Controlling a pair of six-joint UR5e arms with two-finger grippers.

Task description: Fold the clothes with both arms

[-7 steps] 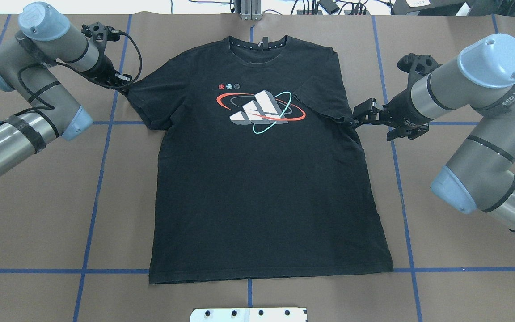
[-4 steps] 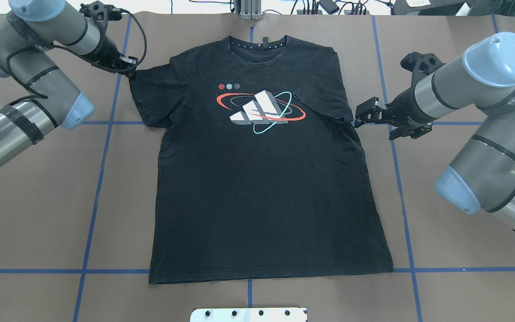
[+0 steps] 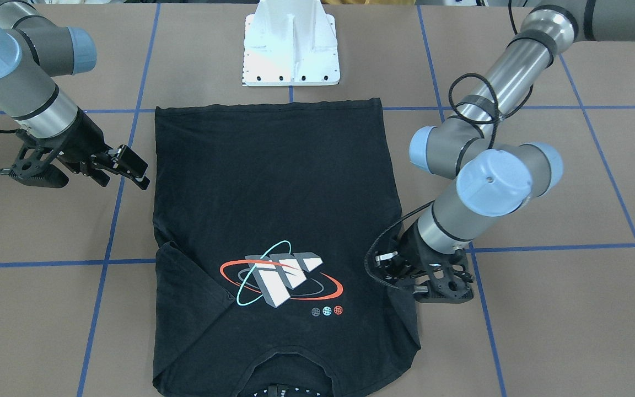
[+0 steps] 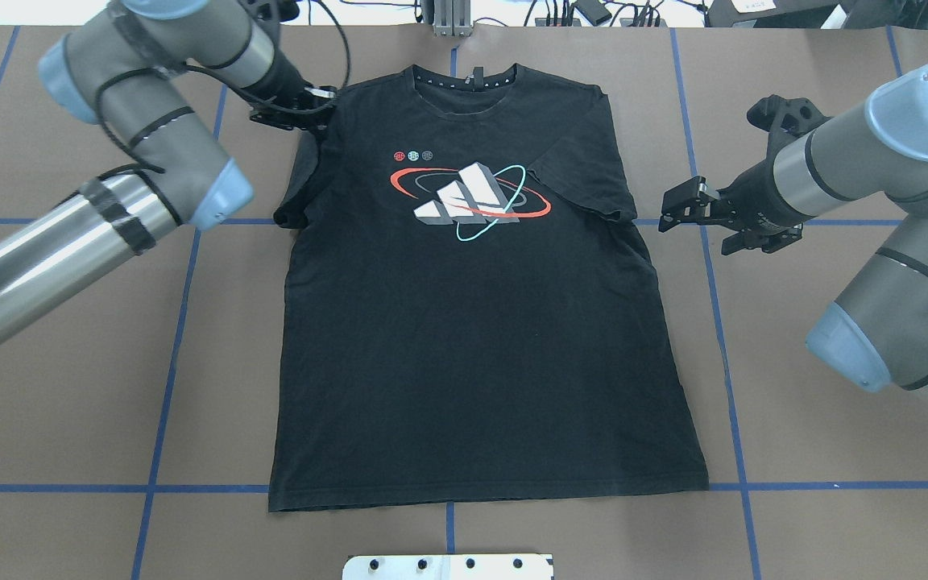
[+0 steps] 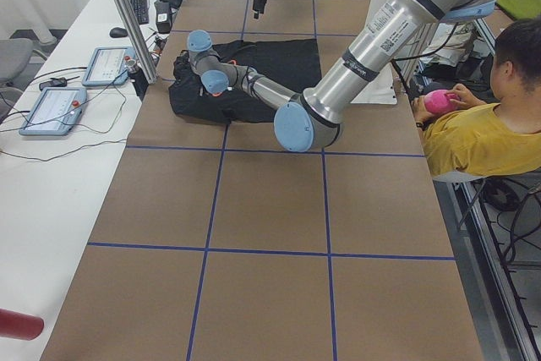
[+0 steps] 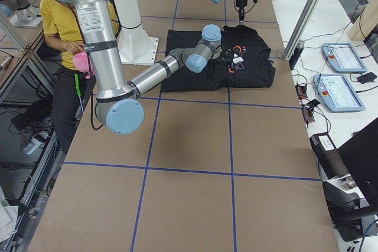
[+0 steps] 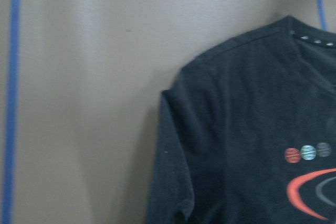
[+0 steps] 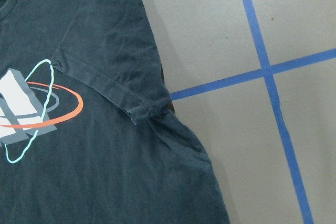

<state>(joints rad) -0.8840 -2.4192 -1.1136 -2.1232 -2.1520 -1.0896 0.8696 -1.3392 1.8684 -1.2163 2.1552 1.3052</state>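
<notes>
Brown paper with blue tape lines is covering the surface (image 4: 69, 362), and the T-shirt (image 4: 472, 338) is lying flat on it, print up. At the T-shirt's left shoulder, the left hand (image 4: 303, 109) is pinching the sleeve and folding it inward. Off the T-shirt's right sleeve, already folded in, the right hand (image 4: 677, 211) is hovering with fingers apart, holding nothing. Sleeve-folding looks to be underway; next, probably, laying this sleeve flat and releasing.
</notes>
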